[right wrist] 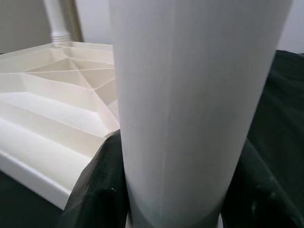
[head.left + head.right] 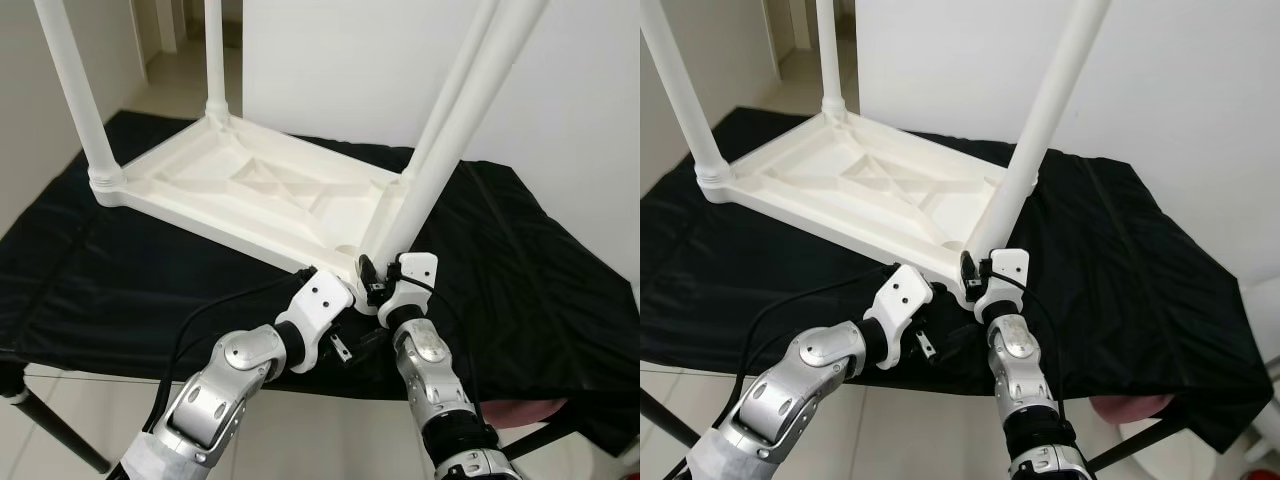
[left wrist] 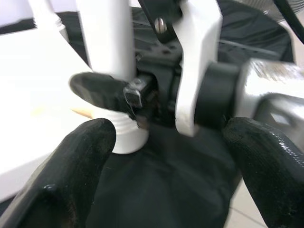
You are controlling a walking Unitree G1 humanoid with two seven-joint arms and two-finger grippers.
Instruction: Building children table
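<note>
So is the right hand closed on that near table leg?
Yes: the right hand has a finger either side of the near leg, touching it.

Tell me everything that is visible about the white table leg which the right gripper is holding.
The table leg is a smooth, round white tube that looks like plastic. It leans slightly and runs up out of the picture. Its lower end sits at the near corner of the upside-down tabletop, which lies on a black cloth. The right gripper is shut on the leg near its base, one black finger on each side. The open left gripper is close by, not touching it.
</note>
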